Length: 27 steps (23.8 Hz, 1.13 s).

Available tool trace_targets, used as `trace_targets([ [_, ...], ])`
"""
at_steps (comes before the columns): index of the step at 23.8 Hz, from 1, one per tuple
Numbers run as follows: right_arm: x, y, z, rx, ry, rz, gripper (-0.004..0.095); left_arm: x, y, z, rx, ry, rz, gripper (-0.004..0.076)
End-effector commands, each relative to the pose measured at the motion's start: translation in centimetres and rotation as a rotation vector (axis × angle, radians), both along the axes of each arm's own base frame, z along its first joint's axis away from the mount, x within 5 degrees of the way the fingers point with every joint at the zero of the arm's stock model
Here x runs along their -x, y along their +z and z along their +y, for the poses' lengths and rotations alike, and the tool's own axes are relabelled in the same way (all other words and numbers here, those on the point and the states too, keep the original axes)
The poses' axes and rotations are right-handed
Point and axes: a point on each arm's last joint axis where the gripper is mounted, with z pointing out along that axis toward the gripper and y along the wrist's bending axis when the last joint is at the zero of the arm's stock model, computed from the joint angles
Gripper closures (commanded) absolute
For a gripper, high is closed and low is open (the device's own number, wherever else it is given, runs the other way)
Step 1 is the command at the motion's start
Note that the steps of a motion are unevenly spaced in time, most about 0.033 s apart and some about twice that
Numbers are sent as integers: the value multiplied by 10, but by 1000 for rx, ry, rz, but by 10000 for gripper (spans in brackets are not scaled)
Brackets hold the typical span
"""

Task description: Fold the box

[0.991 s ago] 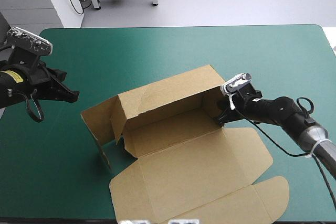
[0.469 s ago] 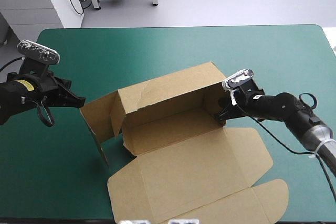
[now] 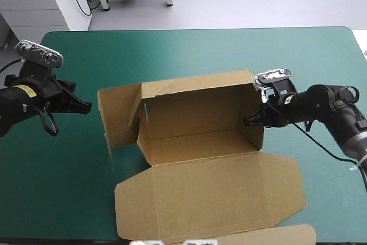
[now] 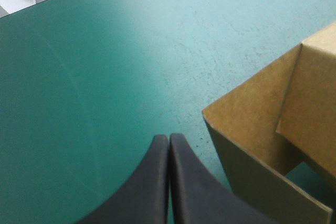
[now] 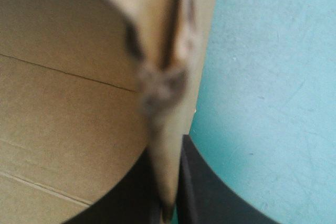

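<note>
Box [image 3: 195, 142] is sitting mid-surface [image 3: 172, 50] with its back wall up. Its long axis is running left to right across the robot, and the lid [image 3: 212, 199] is lying flat toward the near edge. Right tool [image 3: 250, 121] is pinching the right end wall [image 3: 251, 98], one finger inside and one outside. Left tool [image 3: 86, 107], pressed together and empty, is hanging just beside the left end wall [image 3: 117, 113], tip aiming at it, not touching. That wall is splaying outward, so by my reading the left arm is standing nearer to it, with the box lying to its right. The lid's near edge is running out of the high view. The right wrist view is giving the pinched wall only as a blur, so I cannot tell how deep the grip is.
</note>
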Motion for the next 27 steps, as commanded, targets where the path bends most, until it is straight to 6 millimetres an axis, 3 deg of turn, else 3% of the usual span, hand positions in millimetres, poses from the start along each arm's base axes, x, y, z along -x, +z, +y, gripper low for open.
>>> trace_targets([
  [1,3,12,-4,10,-51,5,926,5,16,1,14,11,-107,733],
  [4,-7,-6,-2,41,-60,91,926,5,16,1,18,10,-108,733],
  [10,-56,-32,7,53,-83,96,926,4,17,1,20,11,-118,733],
  [16,-96,-40,16,53,-82,135,926,3,18,1,22,12,-133,733],
  [20,-108,-42,19,56,-73,160,926,3,18,1,22,12,-131,733],
  [27,-113,-44,20,71,-61,167,926,3,18,1,26,15,-132,733],
])
